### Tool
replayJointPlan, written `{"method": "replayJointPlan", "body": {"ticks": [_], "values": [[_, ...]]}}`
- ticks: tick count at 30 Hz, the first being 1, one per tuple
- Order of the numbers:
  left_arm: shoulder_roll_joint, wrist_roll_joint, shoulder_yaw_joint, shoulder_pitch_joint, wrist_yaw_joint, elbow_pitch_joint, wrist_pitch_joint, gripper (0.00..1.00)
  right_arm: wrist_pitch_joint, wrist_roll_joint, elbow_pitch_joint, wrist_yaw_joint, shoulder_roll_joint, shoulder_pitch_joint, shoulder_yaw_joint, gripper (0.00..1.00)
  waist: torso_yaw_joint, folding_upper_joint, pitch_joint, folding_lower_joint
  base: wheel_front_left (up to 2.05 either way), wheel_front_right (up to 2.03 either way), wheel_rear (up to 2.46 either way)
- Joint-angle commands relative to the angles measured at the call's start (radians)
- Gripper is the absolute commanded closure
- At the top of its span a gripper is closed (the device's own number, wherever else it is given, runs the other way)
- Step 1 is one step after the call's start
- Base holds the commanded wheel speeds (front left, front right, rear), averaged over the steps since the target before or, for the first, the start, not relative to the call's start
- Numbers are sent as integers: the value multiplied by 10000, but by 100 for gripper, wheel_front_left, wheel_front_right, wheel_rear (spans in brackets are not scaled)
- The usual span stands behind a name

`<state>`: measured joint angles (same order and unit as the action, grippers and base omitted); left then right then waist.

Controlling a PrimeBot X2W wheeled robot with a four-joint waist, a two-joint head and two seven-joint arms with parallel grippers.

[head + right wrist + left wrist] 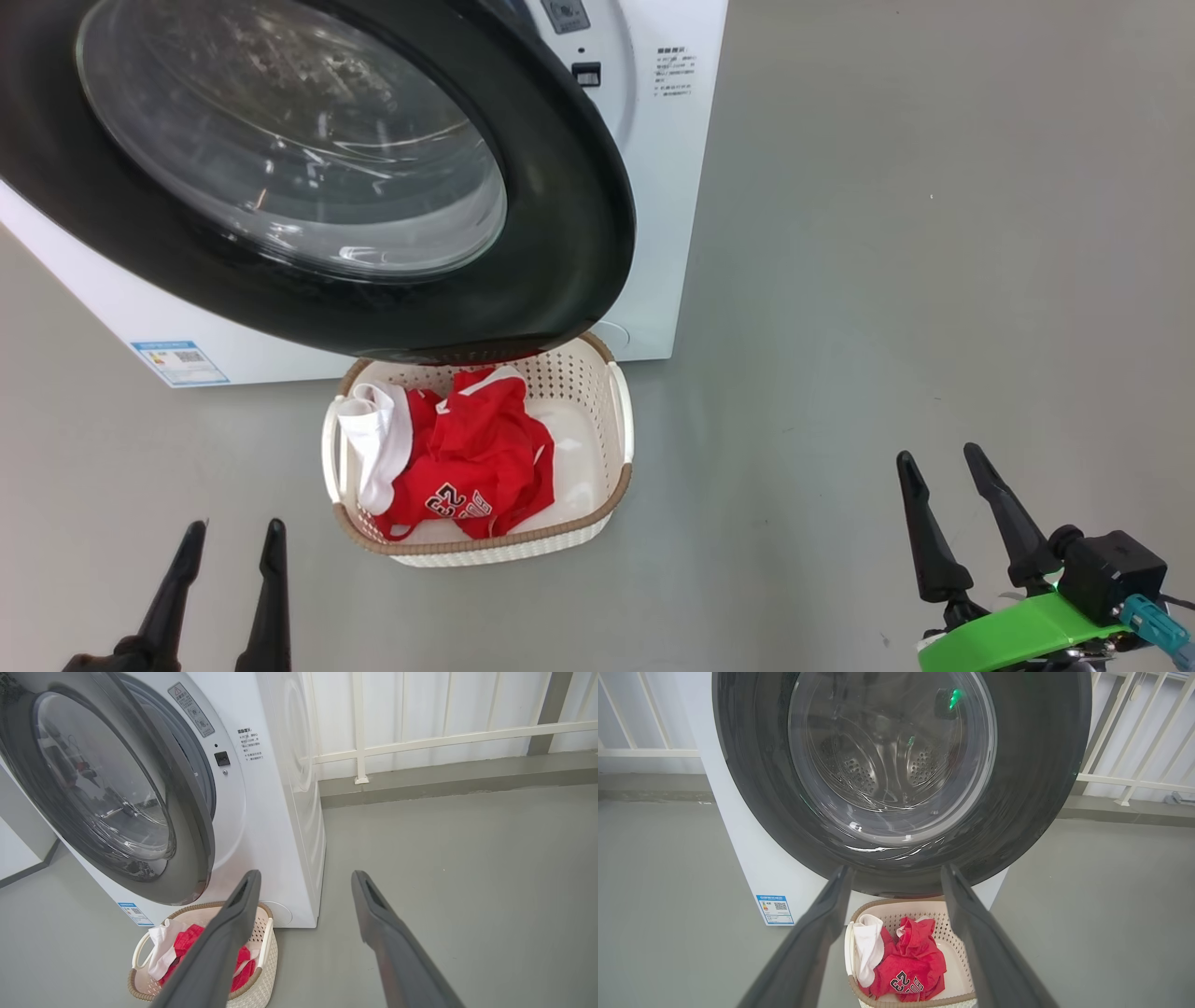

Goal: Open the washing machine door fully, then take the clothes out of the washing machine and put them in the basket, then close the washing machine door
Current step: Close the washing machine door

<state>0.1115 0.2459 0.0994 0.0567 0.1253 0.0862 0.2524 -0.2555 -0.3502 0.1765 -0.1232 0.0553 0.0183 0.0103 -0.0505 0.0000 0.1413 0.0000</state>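
Grey floor (887,233), 1 basket (571,383), 1 washing machine (658,187)

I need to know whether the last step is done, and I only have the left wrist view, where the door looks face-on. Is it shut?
Observer: No. In the right wrist view the washing machine door stands swung out from the front of the washing machine, leaving the latch slot uncovered.
Operator: Which side is the free edge on?
Observer: The robot's right. In the head view the door's rim ends just short of that slot.
Operator: Where is the right gripper?
Observer: In the head view the right gripper is open and empty. It hangs over the floor, to the right of the basket, and touches nothing.
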Motion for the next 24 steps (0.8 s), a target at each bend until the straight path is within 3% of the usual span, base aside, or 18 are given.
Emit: {"method": "replayJointPlan", "body": {"ticks": [1,11,12,13,15,24], "values": [[118,-84,320,-111,54,-191,93,0,-63,122,-230,-75,63,-10,213,0,-4,0,-9,0,0,0,0],[58,-3,147,-298,54,-121,93,0,-63,120,-280,-75,37,-51,231,0,176,0,66,0,0,0,0],[32,21,101,-337,54,-93,93,0,-63,100,-289,-75,33,-55,268,53,247,0,79,0,0,0,0],[1,41,63,-378,54,-68,93,0,-63,79,-287,-75,30,-70,334,76,322,0,94,0,0,0,0],[-84,66,-2,-451,54,-23,93,0,-63,69,-265,-75,28,-131,501,100,490,0,116,0,0,0,0],[-428,193,-337,-775,54,125,93,0,-63,2,-154,-75,4,-1041,1280,100,1270,0,502,0,0,0,0]]}}
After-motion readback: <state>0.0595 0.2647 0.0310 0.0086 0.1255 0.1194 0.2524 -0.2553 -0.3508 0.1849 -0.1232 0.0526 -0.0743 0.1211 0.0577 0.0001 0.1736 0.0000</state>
